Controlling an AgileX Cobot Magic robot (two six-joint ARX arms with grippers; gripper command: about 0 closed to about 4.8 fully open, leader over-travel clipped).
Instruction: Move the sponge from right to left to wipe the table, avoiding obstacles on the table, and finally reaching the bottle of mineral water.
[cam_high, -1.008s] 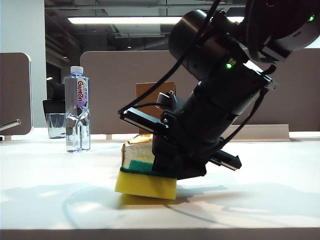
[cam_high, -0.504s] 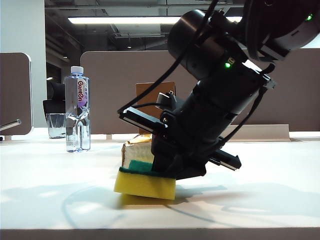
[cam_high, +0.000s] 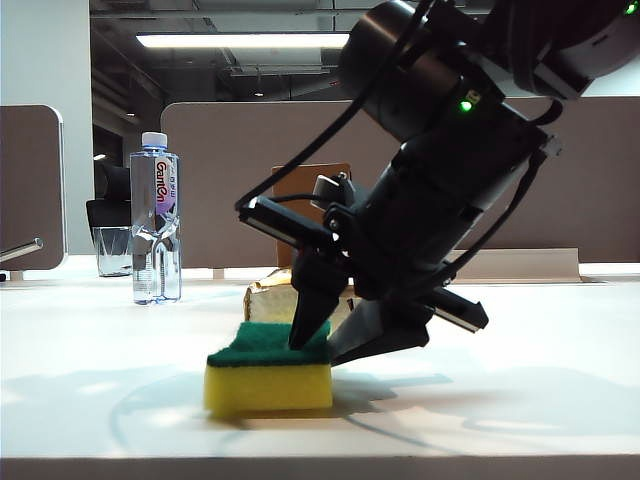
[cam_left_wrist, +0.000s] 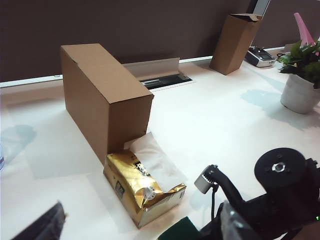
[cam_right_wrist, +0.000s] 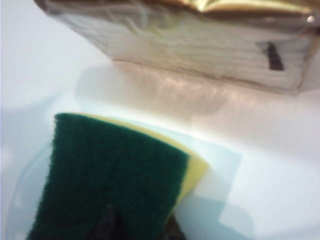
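The yellow foam sponge with green scouring top lies flat on the white table — the right gripper stands parted, fingertips at its top, gripping nothing; the left gripper is open.

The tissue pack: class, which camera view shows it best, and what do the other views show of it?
The left wrist view: the whole tissue pack shows, gold wrapper and white tissue, lying against the cardboard box. The right wrist view shows only one side of it, close and blurred. The exterior view shows its pale side and gold top edge, partly hidden by the right tool.
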